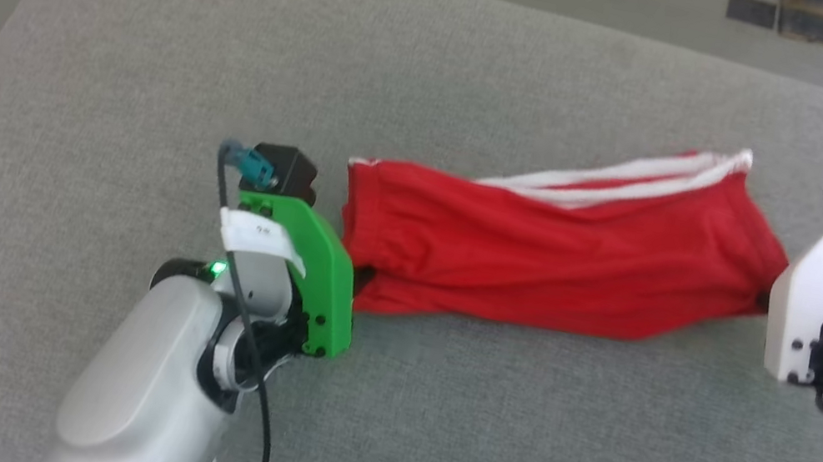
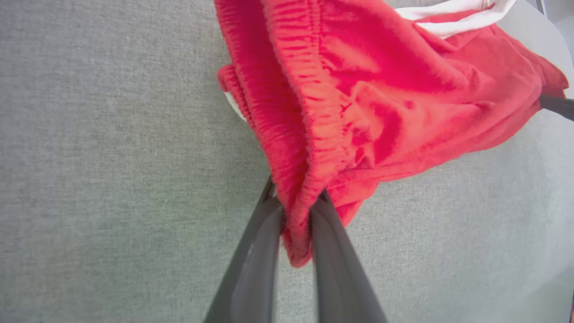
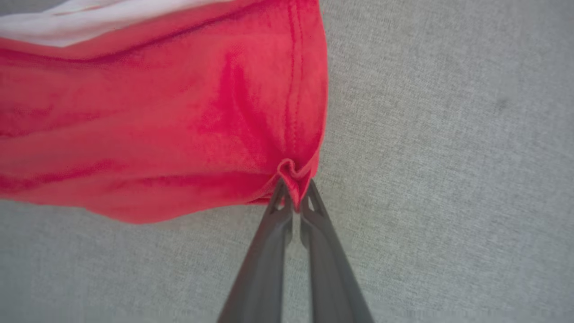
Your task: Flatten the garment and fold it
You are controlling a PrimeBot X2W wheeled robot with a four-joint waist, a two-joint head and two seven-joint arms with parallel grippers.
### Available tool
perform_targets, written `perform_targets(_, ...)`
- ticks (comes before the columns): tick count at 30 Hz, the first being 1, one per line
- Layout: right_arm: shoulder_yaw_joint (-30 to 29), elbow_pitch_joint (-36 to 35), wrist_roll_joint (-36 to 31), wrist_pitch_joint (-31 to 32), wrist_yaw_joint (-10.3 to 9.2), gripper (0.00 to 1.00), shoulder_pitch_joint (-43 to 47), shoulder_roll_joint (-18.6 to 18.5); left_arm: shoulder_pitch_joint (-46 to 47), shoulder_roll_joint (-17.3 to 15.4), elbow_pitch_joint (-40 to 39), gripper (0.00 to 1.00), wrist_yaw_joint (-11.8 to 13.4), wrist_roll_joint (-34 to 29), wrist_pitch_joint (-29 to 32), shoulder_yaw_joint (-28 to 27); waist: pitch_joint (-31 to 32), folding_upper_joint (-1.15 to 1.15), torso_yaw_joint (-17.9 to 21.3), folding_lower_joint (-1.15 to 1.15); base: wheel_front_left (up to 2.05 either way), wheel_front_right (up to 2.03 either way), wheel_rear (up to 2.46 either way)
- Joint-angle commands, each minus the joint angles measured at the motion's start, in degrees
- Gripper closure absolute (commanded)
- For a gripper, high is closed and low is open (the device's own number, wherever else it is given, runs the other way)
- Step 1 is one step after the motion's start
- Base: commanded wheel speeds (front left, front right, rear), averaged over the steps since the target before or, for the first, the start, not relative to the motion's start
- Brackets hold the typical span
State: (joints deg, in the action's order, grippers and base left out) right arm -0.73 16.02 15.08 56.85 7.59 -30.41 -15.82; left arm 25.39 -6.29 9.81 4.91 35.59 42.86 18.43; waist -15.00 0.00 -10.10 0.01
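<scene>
The red shorts (image 1: pixel 541 262) are over the gray cushion (image 1: pixel 155 50). The left gripper (image 2: pixel 297 204) pinches their left end. The right gripper (image 3: pixel 293 188) pinches their right end.

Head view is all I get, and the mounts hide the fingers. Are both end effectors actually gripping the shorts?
Observer: Yes on the left. The left end effector is shut on the shorts, pinching the end of the gathered waistband. A red tip of fabric pokes out below the pinch.
Operator: And the right one?
Observer: The right end effector is shut on a small pucker of fabric at the corner of the stitched hem, at the opposite end from the waistband.
</scene>
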Motion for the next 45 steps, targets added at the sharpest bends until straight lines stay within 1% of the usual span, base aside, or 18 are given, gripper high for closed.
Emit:
perform_targets(1, -0.39, -0.77, 0.71, 0.48, -0.10, 1.00, 2.03, -0.39, -1.37, -0.92, -0.65, 1.00, 0.57, 0.86, 0.34, -0.43, 2.51, 0.00, 1.53, -0.01, 0.00, 0.00, 0.00)
perform_targets(7, -1.46, -5.35, 3.11, 1.56, -0.10, 1.00, 9.42, 0.02, -6.16, -2.64, -2.95, 1.00, 1.53, 1.40, 2.36, -0.27, 4.85, 0.00, 3.03, -0.01, 0.00, 0.00, 0.00)
perform_targets(13, -3.67, -10.60, 4.93, 2.22, -0.10, 1.00, 17.57, 1.98, -10.75, -3.97, -3.60, 1.00, 3.19, 1.88, 3.28, -0.88, 6.02, 0.00, 4.35, -0.01, 0.00, 0.00, 0.00)
perform_targets(20, -5.41, -15.96, 5.28, 2.50, -0.10, 1.00, 26.13, 4.48, -15.24, -4.85, -2.84, 1.00, 5.16, 2.32, 3.31, -1.81, 6.68, 0.00, 5.46, -0.01, 0.00, 0.00, 0.00)
perform_targets(25, -5.39, -16.96, 5.26, 2.87, -0.10, 1.00, 30.18, 6.77, -17.02, -5.09, -1.31, 1.00, 6.05, 2.69, 3.42, -2.18, 6.54, 0.00, 5.69, -0.01, 0.00, 0.00, 0.00)
perform_targets(29, -5.25, -16.53, 4.89, 2.00, -0.10, 1.00, 31.62, 8.27, -17.63, -4.77, -0.48, 1.00, 6.17, 3.60, 3.59, -2.48, 6.56, 0.00, 5.77, -0.01, 0.00, 0.00, 0.00)
perform_targets(30, -5.31, -16.40, 4.68, 1.55, -0.10, 1.00, 31.71, 8.55, -17.67, -4.79, -0.41, 0.93, 6.10, 3.67, 3.48, -2.50, 6.63, 0.00, 5.78, -0.01, 0.00, 0.00, 0.00)
perform_targets(31, -5.40, -16.31, 4.52, 1.16, -0.10, 1.00, 31.73, 8.73, -17.74, -4.82, -0.34, 0.62, 6.03, 3.80, 3.57, -2.49, 6.68, 0.00, 5.77, -0.01, 0.00, 0.00, 0.00)
perform_targets(32, -5.68, -16.31, 4.20, 0.27, -0.10, 1.00, 31.59, 8.91, -17.73, -4.95, -0.33, 0.01, 5.97, 3.81, 3.69, -2.42, 6.73, 0.00, 5.71, -0.01, 0.00, 0.00, 0.00)
perform_targets(33, -5.81, -16.22, 3.96, -0.33, -0.10, 0.82, 31.49, 9.05, -17.70, -5.02, -0.38, 0.00, 5.97, 3.84, 3.80, -2.41, 6.89, 0.00, 5.67, -0.01, 0.00, 0.00, 0.00)
perform_targets(34, -5.78, -16.05, 3.84, -0.65, -0.10, 0.33, 31.43, 9.16, -17.69, -5.08, -0.52, 0.00, 6.05, 3.97, 4.01, -2.46, 7.07, 0.00, 5.65, -0.01, 0.00, 0.00, 0.00)
perform_targets(35, -5.83, -16.06, 3.82, -1.07, -0.10, 0.00, 31.29, 9.20, -17.62, -5.25, -0.73, 0.00, 6.10, 3.90, 4.04, -2.49, 7.23, 0.00, 5.65, -0.01, 0.00, 0.00, 0.00)
perform_targets(40, -6.58, -16.24, 4.81, -1.36, -0.10, 0.00, 31.30, 9.39, -17.94, -6.20, -2.42, 0.00, 6.42, 4.46, 5.46, -2.82, 9.13, 0.00, 5.69, -0.01, 0.00, 0.00, 0.00)
perform_targets(45, -9.04, -18.54, 6.77, -0.47, -0.10, 0.00, 32.13, 9.42, -19.05, -7.04, -6.10, 0.00, 7.51, 5.82, 5.90, -4.86, 11.11, 0.00, 5.97, -0.01, 0.00, 0.00, 0.00)
